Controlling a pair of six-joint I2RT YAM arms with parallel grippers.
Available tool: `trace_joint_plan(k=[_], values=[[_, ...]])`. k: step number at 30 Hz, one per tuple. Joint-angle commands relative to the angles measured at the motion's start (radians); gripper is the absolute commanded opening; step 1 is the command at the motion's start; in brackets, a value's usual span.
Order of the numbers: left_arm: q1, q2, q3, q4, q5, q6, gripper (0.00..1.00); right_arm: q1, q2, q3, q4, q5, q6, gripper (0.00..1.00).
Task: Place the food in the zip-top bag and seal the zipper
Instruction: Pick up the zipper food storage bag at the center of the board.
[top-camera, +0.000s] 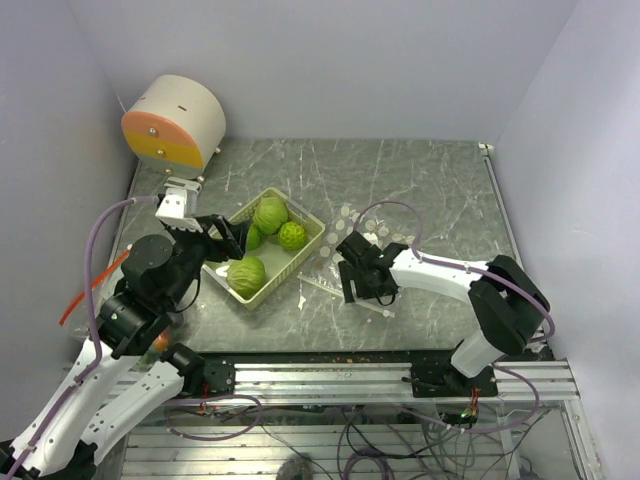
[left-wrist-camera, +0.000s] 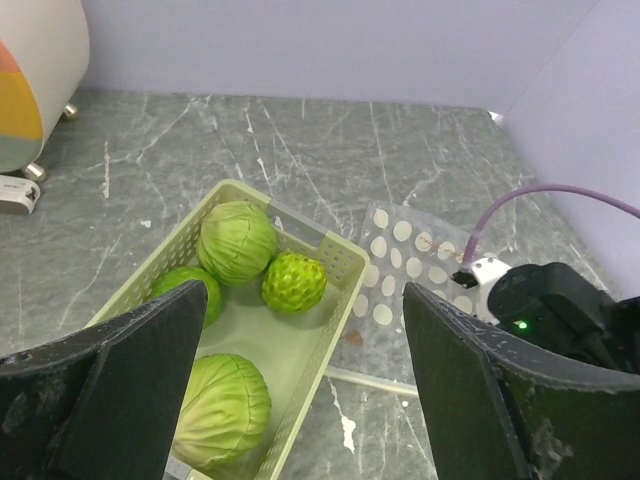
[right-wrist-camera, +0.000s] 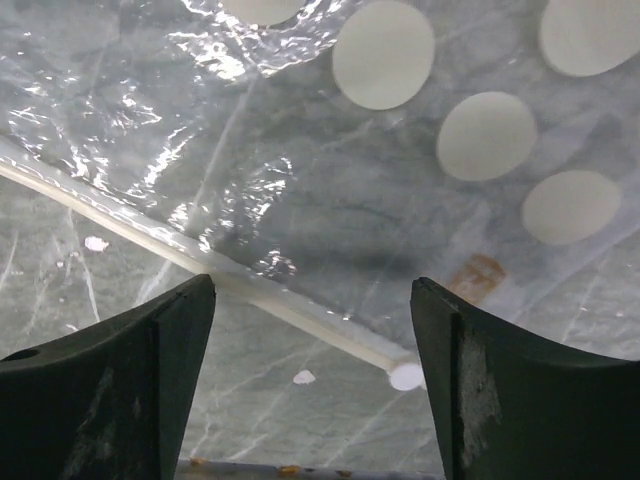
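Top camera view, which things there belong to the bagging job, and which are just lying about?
Job:
- four green toy vegetables
- clear, white-dotted zip-top bag

Just lying about:
- pale-green basket, holding the vegetables
- round cream-and-orange drum, back left

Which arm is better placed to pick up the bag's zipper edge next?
Right. The right gripper hangs open directly above the zipper strip of the bag. The left gripper is open over the basket of green vegetables, better suited to fetching food.
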Motion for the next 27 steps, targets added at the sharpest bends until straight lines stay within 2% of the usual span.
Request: trace_joint_plan(k=[1, 5, 9, 13, 22, 26, 27], values=[[0.008, -0.025, -0.012, -0.015, 0.036, -0.014, 0.90, 0.001, 0.042, -0.021, 0.064, 0.022, 0.006, 0.72], [0.008, -0.030, -0.014, -0.029, 0.025, -0.012, 0.90, 0.000, 0.061, -0.032, 0.083, 0.034, 0.002, 0.54], [0.009, -0.036, -0.015, -0.033, 0.028, -0.021, 0.89, -0.005, 0.062, -0.047, 0.094, 0.052, -0.002, 0.32], [0.008, -0.035, -0.016, -0.036, 0.035, -0.031, 0.88, -0.009, 0.025, -0.056, 0.109, 0.054, 0.000, 0.00], [0.008, -0.030, -0.024, -0.039, 0.046, -0.057, 0.86, -0.009, -0.128, 0.001, 0.109, 0.096, -0.022, 0.00], [0.008, -0.036, -0.042, -0.032, 0.052, -0.072, 0.86, -0.010, -0.139, 0.035, 0.052, 0.111, -0.018, 0.00], [0.009, -0.037, -0.046, -0.031, 0.054, -0.076, 0.86, -0.011, -0.135, 0.044, 0.011, 0.120, -0.007, 0.06]])
